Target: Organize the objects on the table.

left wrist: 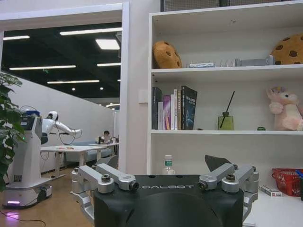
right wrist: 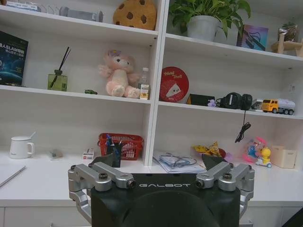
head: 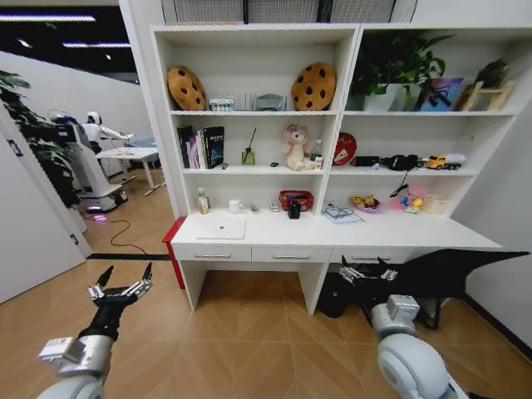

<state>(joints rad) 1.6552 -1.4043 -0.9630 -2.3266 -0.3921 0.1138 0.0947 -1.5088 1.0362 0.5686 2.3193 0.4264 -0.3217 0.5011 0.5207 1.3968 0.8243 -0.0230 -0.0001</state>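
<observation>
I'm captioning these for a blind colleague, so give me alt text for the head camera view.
Both grippers hang open above the wood floor, left gripper and right gripper, short of a long white desk under white shelves. A closed silver laptop lies on the desk's left part, with a red basket and small clutter behind; a pink teddy bear sits on a shelf.

The front strip of the table (head: 349,237) lies bare — open to a reach from the floor side. Against the back wall stand a red basket (head: 296,199), mug (head: 236,206) and bottle (head: 203,201) — with the laptop (head: 221,229) flat at left.
</observation>
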